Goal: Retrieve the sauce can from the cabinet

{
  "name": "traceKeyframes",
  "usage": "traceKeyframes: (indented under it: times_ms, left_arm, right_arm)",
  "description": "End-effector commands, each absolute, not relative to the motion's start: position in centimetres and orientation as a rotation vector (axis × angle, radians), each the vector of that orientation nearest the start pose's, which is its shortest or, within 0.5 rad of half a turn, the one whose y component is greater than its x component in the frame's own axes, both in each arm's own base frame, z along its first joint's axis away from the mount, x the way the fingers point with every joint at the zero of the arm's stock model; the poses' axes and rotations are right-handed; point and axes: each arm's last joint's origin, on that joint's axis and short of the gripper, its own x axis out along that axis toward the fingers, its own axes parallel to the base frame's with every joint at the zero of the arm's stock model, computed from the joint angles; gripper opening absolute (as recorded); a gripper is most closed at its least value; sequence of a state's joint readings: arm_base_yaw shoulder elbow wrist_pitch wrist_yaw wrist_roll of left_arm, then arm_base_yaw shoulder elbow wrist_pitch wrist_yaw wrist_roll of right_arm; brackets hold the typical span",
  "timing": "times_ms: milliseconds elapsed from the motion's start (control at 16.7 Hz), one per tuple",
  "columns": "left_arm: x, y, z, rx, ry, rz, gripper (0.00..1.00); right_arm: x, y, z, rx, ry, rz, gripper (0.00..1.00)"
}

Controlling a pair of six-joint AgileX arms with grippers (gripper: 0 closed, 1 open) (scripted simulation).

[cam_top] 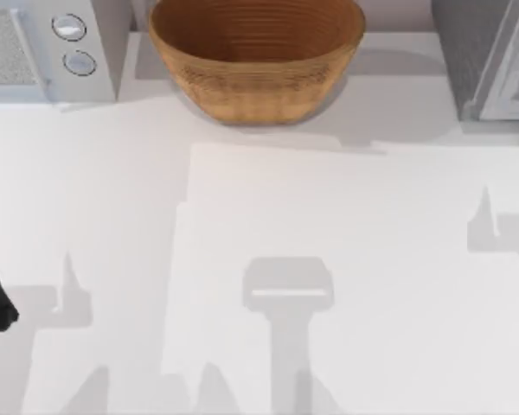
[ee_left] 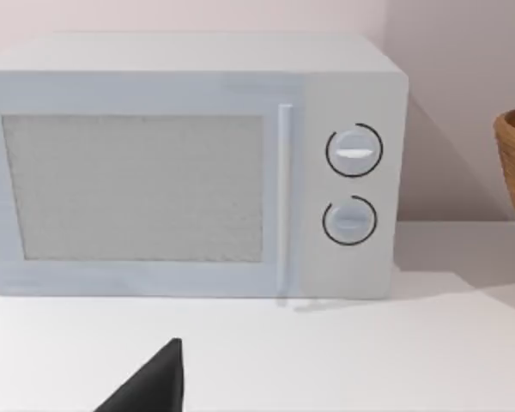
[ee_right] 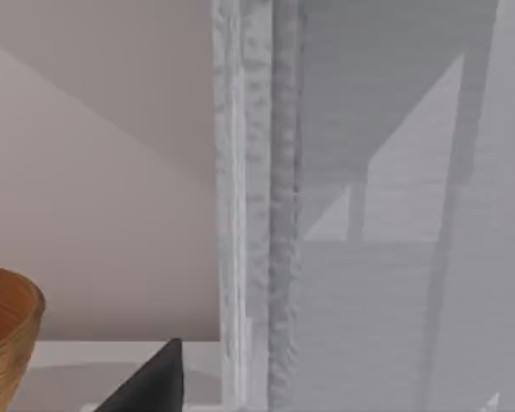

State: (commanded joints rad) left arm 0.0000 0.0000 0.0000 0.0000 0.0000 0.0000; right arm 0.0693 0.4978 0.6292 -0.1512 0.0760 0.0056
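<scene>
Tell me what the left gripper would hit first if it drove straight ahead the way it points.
Likely the white box-shaped microwave, around its closed door: the left gripper's dark fingertip aims there across bare white table. Depth is uncertain.

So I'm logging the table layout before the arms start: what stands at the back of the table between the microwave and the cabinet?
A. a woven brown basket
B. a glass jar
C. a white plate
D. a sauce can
A: in the top view the woven brown basket sits at the back of the table, with the microwave at its left and the grey cabinet at its right.
</scene>
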Motion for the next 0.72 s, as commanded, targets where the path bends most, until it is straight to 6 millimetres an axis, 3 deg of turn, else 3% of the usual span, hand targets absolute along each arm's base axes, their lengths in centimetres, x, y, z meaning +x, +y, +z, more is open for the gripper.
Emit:
traceKeyframes:
  times_ms: [360,540,720]
  left_arm:
    - [10.6,-0.1,16.0,0.0,0.0,0.0,1.0]
    - [10.6,-0.1,16.0,0.0,0.0,0.0,1.0]
    - [10.6,-0.1,16.0,0.0,0.0,0.0,1.0]
  right_arm:
    - [18.5,2.3,43.3,-0.006,0.021,-0.001,1.0]
    - [21.6,3.3,47.3,-0.004,0.012,0.0,1.0]
    - [24.1,4.1,49.8,-0.002,0.003,0.0,1.0]
